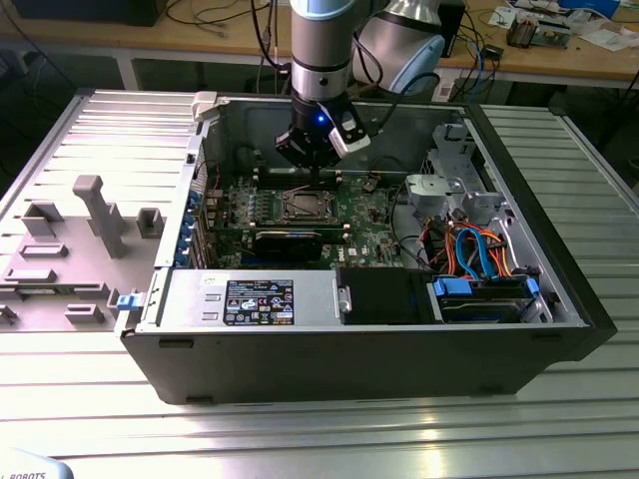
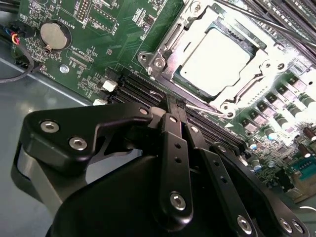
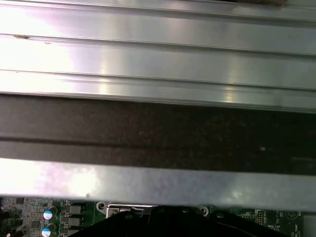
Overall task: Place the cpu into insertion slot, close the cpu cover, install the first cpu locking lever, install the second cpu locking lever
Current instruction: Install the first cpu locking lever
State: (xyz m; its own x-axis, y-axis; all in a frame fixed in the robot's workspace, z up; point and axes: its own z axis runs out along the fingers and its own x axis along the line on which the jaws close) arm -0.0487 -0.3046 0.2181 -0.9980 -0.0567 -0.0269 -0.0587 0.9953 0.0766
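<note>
I'm seeing the gripper [image 2: 174, 101] hanging jaws pinched together, holding nothing, just off the socket's 7 o'clock corner in the second wrist view | cpu [image 2: 213, 61] is sitting in its slot | cpu cover [image 2: 170, 42] is lying down around it | motherboard [image 1: 374, 225] is resting inside the open case [image 1: 559, 289]

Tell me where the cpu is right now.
In the second wrist view the cpu lies in its socket on the motherboard, framed by the cpu cover, just beyond the gripper.

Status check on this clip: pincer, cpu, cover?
Pincer shut, empty, beside socket. Cpu seated in slot, cpu cover closed over it. Nothing in the way.
</note>
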